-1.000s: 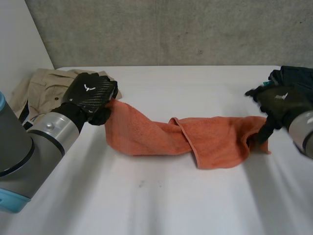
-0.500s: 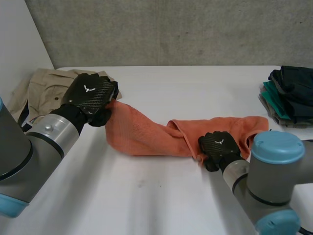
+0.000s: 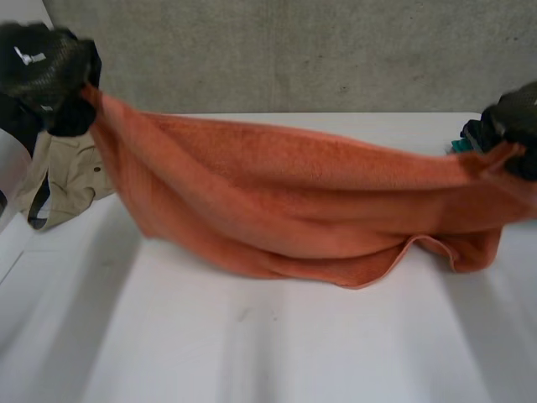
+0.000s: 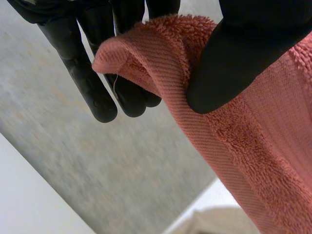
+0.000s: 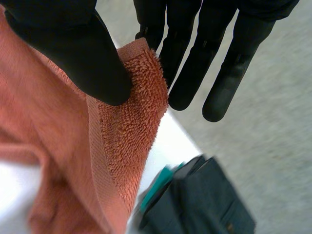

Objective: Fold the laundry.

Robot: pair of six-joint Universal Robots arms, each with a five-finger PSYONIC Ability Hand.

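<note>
An orange towel (image 3: 310, 201) hangs stretched between my two hands above the white table (image 3: 277, 344), its lower edge sagging onto the tabletop. My left hand (image 3: 42, 71) is raised at the far left and pinches one top corner of the towel (image 4: 161, 53) between thumb and fingers. My right hand (image 3: 516, 122) is raised at the far right. It pinches the opposite top corner of the towel (image 5: 141, 92) between thumb and fingers.
A beige garment (image 3: 63, 172) lies crumpled at the table's back left, under my left hand. A stack of dark and teal folded clothes (image 3: 470, 134) sits at the back right, and beneath my right hand that stack (image 5: 200, 204) lies close. A grey wall runs behind.
My right hand closed on the towel's near edge, then both hands rose and spread apart. The towel went from lying twisted on the table to hanging stretched between them.
</note>
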